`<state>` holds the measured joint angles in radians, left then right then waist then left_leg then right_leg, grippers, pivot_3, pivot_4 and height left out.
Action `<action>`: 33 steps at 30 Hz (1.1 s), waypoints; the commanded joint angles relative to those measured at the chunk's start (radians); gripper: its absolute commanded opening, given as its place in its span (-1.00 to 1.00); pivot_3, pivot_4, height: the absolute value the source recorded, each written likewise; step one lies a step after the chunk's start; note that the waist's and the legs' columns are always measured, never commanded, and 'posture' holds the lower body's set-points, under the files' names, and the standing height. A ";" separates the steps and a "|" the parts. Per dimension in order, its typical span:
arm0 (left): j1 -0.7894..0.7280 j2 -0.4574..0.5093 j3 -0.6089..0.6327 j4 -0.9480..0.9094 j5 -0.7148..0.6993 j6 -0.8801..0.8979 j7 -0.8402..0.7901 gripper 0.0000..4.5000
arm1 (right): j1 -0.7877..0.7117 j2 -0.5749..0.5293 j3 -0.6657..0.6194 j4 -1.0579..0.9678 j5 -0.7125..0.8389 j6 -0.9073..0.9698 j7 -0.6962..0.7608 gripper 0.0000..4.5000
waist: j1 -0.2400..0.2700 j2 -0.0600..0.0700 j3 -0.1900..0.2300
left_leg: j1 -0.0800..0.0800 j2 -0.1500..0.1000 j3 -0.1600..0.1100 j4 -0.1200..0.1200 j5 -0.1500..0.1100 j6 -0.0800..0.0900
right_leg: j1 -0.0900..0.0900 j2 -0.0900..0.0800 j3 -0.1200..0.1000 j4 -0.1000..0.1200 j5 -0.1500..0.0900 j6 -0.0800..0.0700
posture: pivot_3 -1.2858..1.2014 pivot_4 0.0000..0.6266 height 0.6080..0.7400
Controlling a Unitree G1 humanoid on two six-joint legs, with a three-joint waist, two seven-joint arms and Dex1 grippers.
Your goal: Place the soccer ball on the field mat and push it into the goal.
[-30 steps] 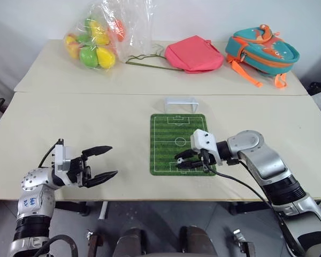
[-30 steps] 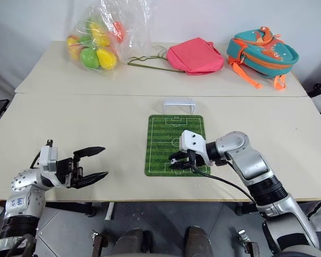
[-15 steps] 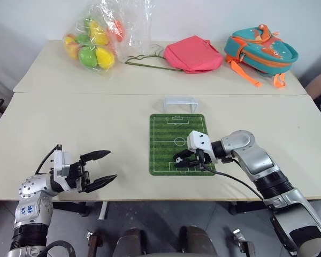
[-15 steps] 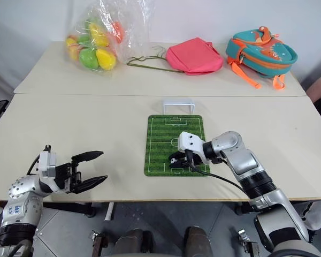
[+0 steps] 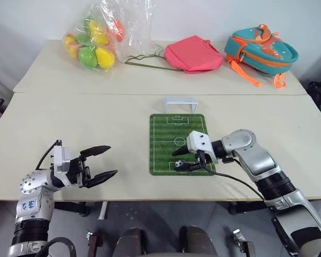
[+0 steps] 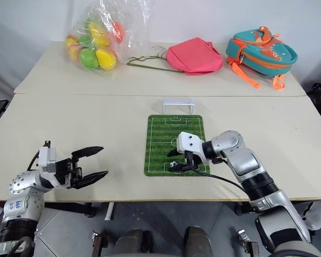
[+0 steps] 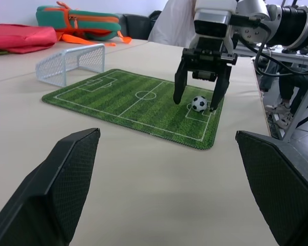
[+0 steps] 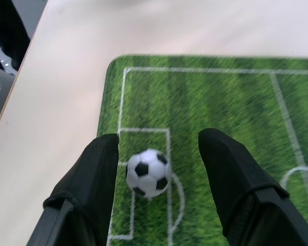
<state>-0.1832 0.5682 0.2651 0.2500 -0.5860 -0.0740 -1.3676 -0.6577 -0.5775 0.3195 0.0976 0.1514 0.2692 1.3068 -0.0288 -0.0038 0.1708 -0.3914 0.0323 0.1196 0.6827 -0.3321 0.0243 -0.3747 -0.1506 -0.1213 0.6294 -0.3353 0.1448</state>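
Note:
The soccer ball (image 5: 179,165) lies on the near end of the field mat (image 5: 176,128), inside the printed goal box. My right gripper (image 5: 180,160) hangs just above it, open, one finger on each side of the ball (image 8: 148,172) with a small gap to each. The white goal (image 5: 181,101) stands off the mat's far edge, its netted frame (image 7: 72,61) facing the mat. My left gripper (image 5: 109,160) is open and holds nothing, low over the table near the front edge, well to the left of the mat.
On the far table lie a clear bag of yellow, green and orange toy fruit, a pink bag (image 5: 193,53) and a teal and orange backpack (image 5: 262,49). The table's front edge runs just below the mat's near end.
My right gripper's fingers have spread apart and let go of the soccer ball, which now rests on the mat between them. The left arm has kept still.

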 commanded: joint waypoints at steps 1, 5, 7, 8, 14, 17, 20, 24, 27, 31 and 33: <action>-0.007 0.008 0.009 0.003 -0.013 -0.007 -0.021 1.00 | -0.020 -0.034 -0.056 -0.126 0.050 0.082 -0.008 0.18 | 0.001 0.000 0.000 | 0.000 0.000 0.000 0.000 0.000 0.000 | 0.000 0.000 0.000 0.000 0.000 0.000 | 0.03 -0.52 1.00; -0.010 0.014 0.007 0.010 -0.014 0.000 -0.044 1.00 | 0.061 -0.077 -0.085 -0.308 0.114 0.176 -0.021 -0.11 | 0.003 0.000 0.000 | 0.000 0.000 -0.001 0.000 0.000 0.000 | 0.000 0.000 0.000 0.000 0.000 0.000 | 0.03 -0.52 1.00; -0.010 0.016 0.006 0.012 -0.014 0.003 -0.055 1.00 | 0.104 -0.087 -0.082 -0.368 0.127 0.209 -0.038 -0.38 | 0.004 0.000 0.000 | 0.000 0.000 -0.001 0.000 0.000 0.000 | 0.000 0.000 -0.001 0.000 0.000 0.000 | 0.03 -0.52 1.00; -0.010 0.016 0.006 0.012 -0.014 0.003 -0.059 1.00 | 0.116 -0.090 -0.080 -0.384 0.131 0.221 -0.046 -0.53 | 0.003 0.000 0.000 | 0.000 0.000 -0.001 0.000 0.000 0.000 | 0.000 0.000 -0.001 0.000 0.000 0.000 | 0.03 -0.52 1.00; -0.014 0.022 0.001 0.016 -0.005 0.010 -0.075 1.00 | 0.201 -0.092 -0.041 -0.373 0.101 0.200 -0.078 -0.99 | 0.002 -0.001 0.000 | 0.000 0.000 0.000 0.000 0.000 0.000 | 0.000 0.000 0.000 0.000 0.000 0.000 | 0.03 -0.52 1.00; -0.013 0.022 0.001 0.010 -0.007 0.014 -0.073 1.00 | 0.199 -0.070 -0.022 -0.332 0.088 0.179 -0.091 -0.99 | 0.001 -0.001 0.000 | 0.000 0.000 0.000 0.000 0.000 0.000 | 0.000 0.000 0.000 0.000 0.000 0.000 | 0.03 -0.52 1.00; -0.006 0.024 0.000 -0.001 -0.009 0.018 -0.070 1.00 | 0.187 -0.031 -0.002 -0.259 0.073 0.153 -0.110 -0.99 | 0.001 -0.001 0.000 | 0.000 0.000 0.000 0.000 0.000 0.000 | 0.000 0.000 0.000 0.000 0.000 0.000 | 0.03 -0.52 1.00; -0.004 0.027 0.004 -0.006 -0.009 0.022 -0.067 1.00 | 0.150 0.010 -0.005 -0.140 0.032 0.086 -0.140 -0.99 | 0.001 -0.001 0.000 | 0.000 0.000 0.000 0.000 0.000 0.000 | 0.000 0.000 0.000 0.000 0.000 0.000 | 0.03 -0.52 1.00; -0.010 0.032 0.006 -0.005 -0.009 0.023 -0.063 1.00 | 0.052 0.032 -0.048 0.006 0.001 0.022 -0.187 -0.99 | -0.001 0.000 0.000 | 0.000 0.000 0.000 0.000 0.000 0.000 | 0.000 0.000 0.000 0.000 0.000 0.000 | 0.03 -0.52 1.00; -0.025 0.036 0.005 0.008 -0.006 0.019 -0.060 1.00 | -0.071 0.045 -0.099 0.168 -0.029 -0.068 -0.257 -0.99 | -0.002 0.000 0.000 | 0.000 0.000 0.000 0.000 0.000 0.000 | 0.000 0.000 0.000 0.000 0.000 0.000 | 0.03 -0.52 1.00; -0.033 0.036 0.004 0.017 -0.003 0.015 -0.059 1.00 | -0.124 0.052 -0.123 0.232 -0.038 -0.107 -0.290 -0.99 | -0.002 0.000 0.000 | 0.000 0.000 0.000 0.000 0.000 0.000 | 0.000 0.000 0.000 0.000 0.000 0.000 | 0.03 -0.52 1.00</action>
<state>-0.2076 0.5922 0.2566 0.2791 -0.5848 -0.0496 -1.4288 -0.7551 -0.5321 0.2409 0.3086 0.1183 0.2098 1.0445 -0.0310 -0.0040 0.1708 -0.3914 0.0322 0.1194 0.6825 -0.3321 0.0243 -0.3749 -0.1506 -0.1217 0.6296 -0.3353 0.1448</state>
